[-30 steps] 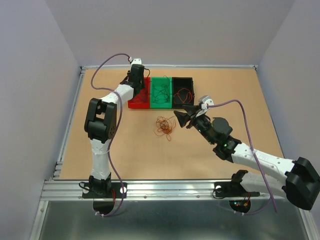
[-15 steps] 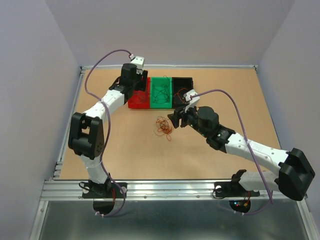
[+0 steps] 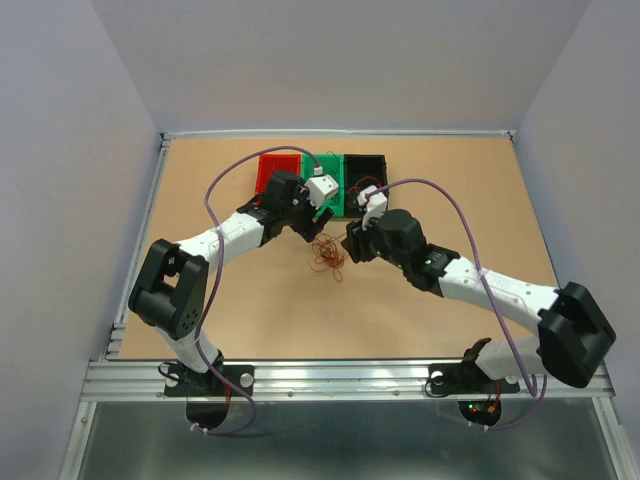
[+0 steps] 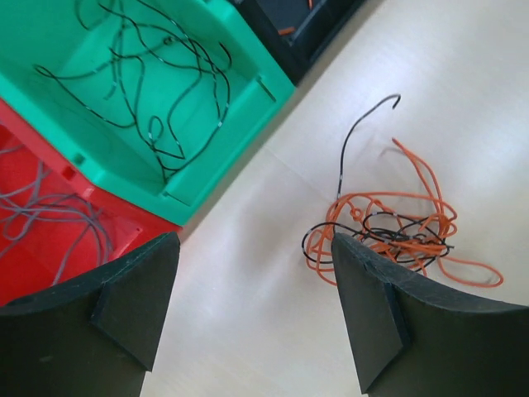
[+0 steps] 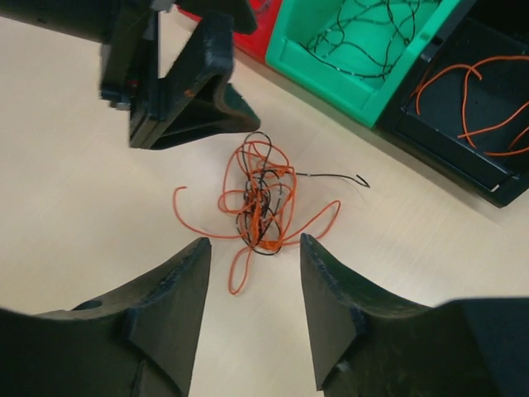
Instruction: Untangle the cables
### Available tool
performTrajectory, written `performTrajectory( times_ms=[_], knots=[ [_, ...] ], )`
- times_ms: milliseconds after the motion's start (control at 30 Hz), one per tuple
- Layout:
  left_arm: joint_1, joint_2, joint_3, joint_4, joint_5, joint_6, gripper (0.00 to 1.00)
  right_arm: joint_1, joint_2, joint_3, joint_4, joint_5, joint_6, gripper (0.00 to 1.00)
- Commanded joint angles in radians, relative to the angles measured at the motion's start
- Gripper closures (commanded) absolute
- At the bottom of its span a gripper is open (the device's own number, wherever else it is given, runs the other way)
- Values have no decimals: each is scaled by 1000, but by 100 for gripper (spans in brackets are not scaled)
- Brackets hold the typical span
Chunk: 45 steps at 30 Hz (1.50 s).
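Two hands, one clump of cables, three bins in a row: red, green and black; the clump, orange with dark strands, lies on the bench just in front of the bins, between the hands; the left hand hovers just beside it, fingers wide apart and holding nothing; the right hand faces it, partly open and also bare; loose wires lie in every bin; nothing covers the clump.
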<state>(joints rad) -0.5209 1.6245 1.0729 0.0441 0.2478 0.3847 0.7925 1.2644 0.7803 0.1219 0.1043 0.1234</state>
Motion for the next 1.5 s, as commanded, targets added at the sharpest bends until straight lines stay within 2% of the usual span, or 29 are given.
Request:
performTrajectory(
  times_ms=[0,167,333,667,867,933,967,1000,1033,1067,1467],
  knots=[
    [7,12,4,-6,79,51,15,-64,117,102,-22,-67,-18,50],
    [7,29,10,-10,84,52,17,-145,259,180,-25,-195,-22,54],
    [9,34,18,-9,51,46,19,-165,372,238,-25,-256,-39,57],
    [30,-26,-24,68,30,22,20,-167,457,300,-27,-371,-76,59],
    [47,-71,-57,112,30,2,20,-165,539,372,-99,-359,-85,59],
    [53,-92,-70,132,31,-4,20,-165,561,392,-166,-368,-96,70],
    [56,-100,-74,140,33,-7,21,-165,558,395,-179,-386,-106,77],
    [58,-115,-88,155,41,-10,20,-165,550,384,-182,-397,-113,91],
    [59,-121,-94,164,45,-9,20,-165,517,376,-182,-413,-114,97],
    [61,-130,-106,174,51,-6,21,-165,495,352,-179,-445,-142,99],
    [61,-232,-183,191,297,83,19,-139,101,90,-38,-525,-148,100]
  ],
)
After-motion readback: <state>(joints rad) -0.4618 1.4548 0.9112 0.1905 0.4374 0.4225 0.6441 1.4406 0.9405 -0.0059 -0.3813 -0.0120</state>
